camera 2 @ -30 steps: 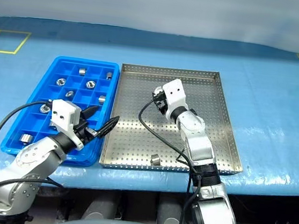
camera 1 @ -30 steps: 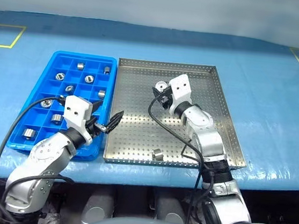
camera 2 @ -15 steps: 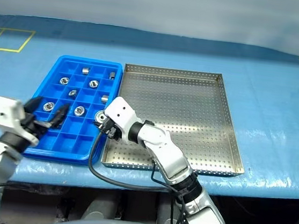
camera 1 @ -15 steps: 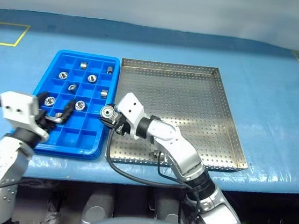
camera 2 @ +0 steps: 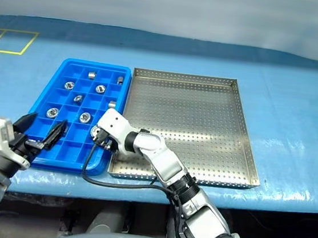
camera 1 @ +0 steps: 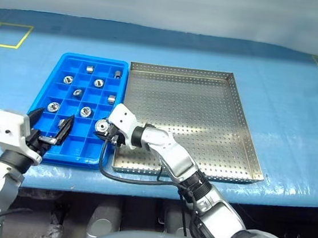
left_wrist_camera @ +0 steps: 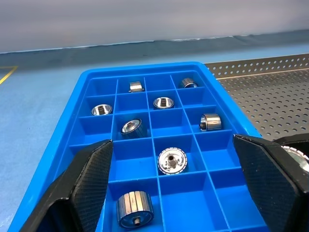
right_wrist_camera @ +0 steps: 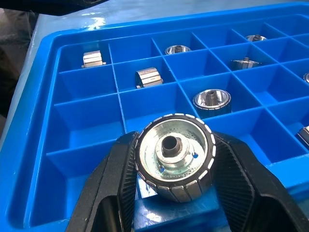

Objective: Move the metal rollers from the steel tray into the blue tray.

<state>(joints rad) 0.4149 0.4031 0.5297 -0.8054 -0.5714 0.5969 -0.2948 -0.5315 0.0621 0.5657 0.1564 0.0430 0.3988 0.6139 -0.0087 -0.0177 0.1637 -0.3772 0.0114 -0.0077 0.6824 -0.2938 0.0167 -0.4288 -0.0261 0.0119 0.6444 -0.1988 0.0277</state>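
Right wrist view: the right end effector [right_wrist_camera: 171,193] is clamped on a metal roller [right_wrist_camera: 175,155], its two black fingers [right_wrist_camera: 120,188] pressing the ribbed rim from either side, the roller's central hole facing the camera. It hangs over the right side of the blue tray [camera 1: 61,67], the side nearest the steel tray [camera 1: 243,134]. From the head camera, the right arm reaches across the steel tray's near left corner, the held roller [camera 1: 101,125] sitting above a compartment on the blue tray's right side. The left end effector [camera 1: 49,130] hovers at the blue tray's near left corner with its fingers spread wide and nothing between them. Several more metal rollers [left_wrist_camera: 172,160] lie one to a compartment in the blue tray, some on end, some on their sides. The steel tray's perforated floor lies just beside the blue tray, the two rims nearly touching, both on the blue-covered table [camera 1: 298,106].
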